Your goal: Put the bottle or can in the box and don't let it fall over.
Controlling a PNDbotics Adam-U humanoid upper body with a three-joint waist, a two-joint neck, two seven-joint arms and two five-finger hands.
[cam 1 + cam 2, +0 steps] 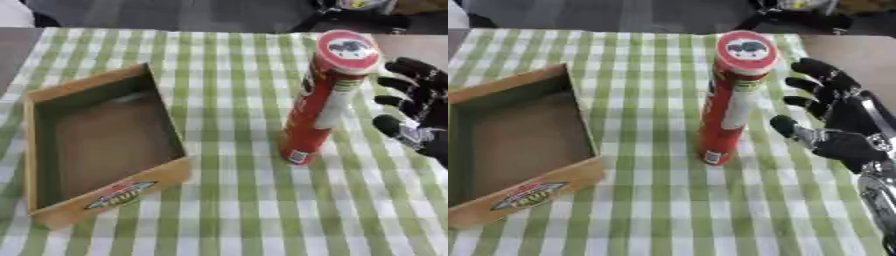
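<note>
One hand (842,132) shows, the right one, black, coming in from the right edge beside the can (730,97). Its fingers (820,70) are spread apart and only slightly bent, reaching toward the can's upper half, with the thumb (791,129) lower down, pointing at the can's middle. A strip of cloth shows between the fingers and the can, so they hold nothing and do not touch it. The left hand does not appear in either view.

The can is a tall red tube with a red lid (747,48) bearing a dark picture and a pale panel down its side. It stands upright on its base, on the cloth (227,200), near the middle of the desk and somewhat to the right.

The box (105,197) is a shallow wooden tray with low walls and a brown floor, lying well apart from the can on the left side. Nothing lies in it. Its near wall carries an oval label (121,195) in red and yellow.

The cloth is checked green and white and covers most of the desk (846,47), whose brown top shows at the far right corner.
</note>
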